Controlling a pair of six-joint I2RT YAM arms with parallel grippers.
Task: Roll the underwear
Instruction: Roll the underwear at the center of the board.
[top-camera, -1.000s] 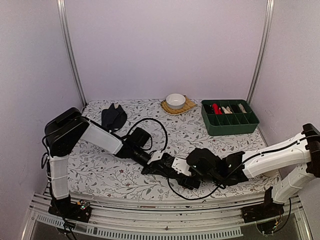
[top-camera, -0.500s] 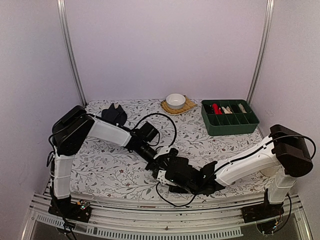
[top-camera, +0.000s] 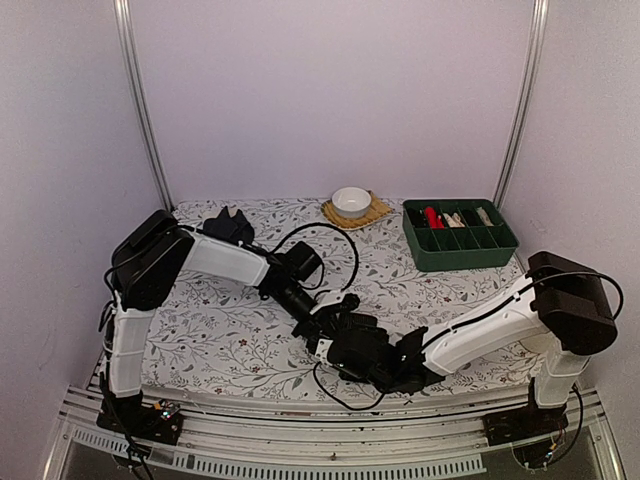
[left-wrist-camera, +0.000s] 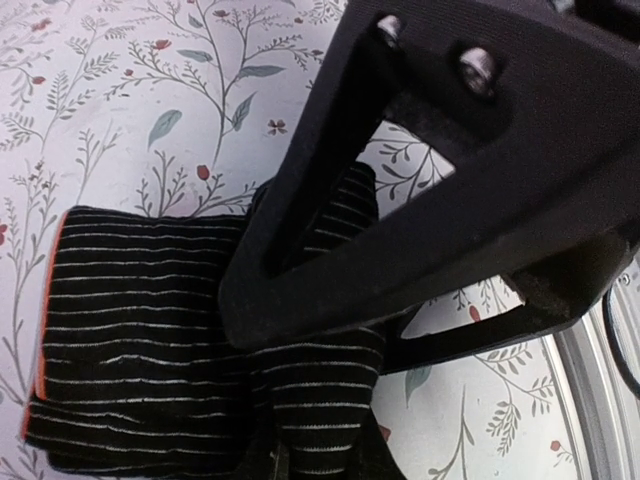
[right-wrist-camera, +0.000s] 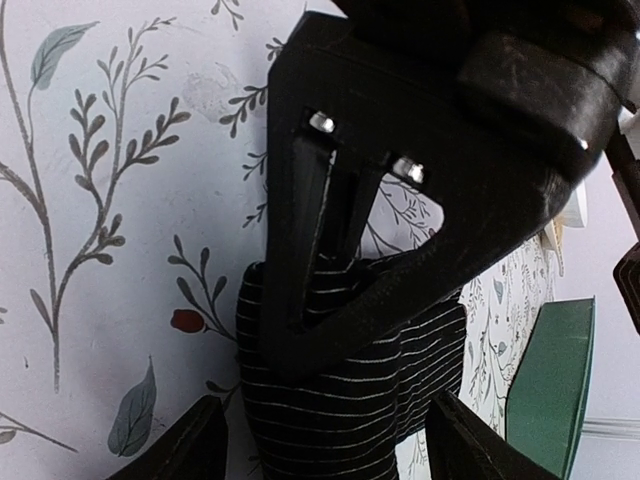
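One piece of underwear (left-wrist-camera: 150, 330), black with thin white stripes and an orange-red edge (left-wrist-camera: 42, 330), lies partly rolled on the floral cloth near the table's front centre. My left gripper (top-camera: 330, 312) is shut on the roll's end (right-wrist-camera: 335, 265). My right gripper (right-wrist-camera: 330, 450) is open, with a finger (right-wrist-camera: 185, 445) on each side of the roll (right-wrist-camera: 350, 400). In the left wrist view its big finger (left-wrist-camera: 420, 200) lies over the cloth. The second black underwear (top-camera: 228, 226) lies at the back left, partly hidden by my left arm.
A white bowl (top-camera: 351, 200) sits on a yellow mat at the back centre. A green divided tray (top-camera: 462, 262) with small items stands at the back right. A black cable (top-camera: 330, 245) loops over the table behind my left wrist.
My right gripper has moved left and now straddles the roll. My left gripper has shifted a little right and back with the cloth. The second underwear is more hidden by the left arm.
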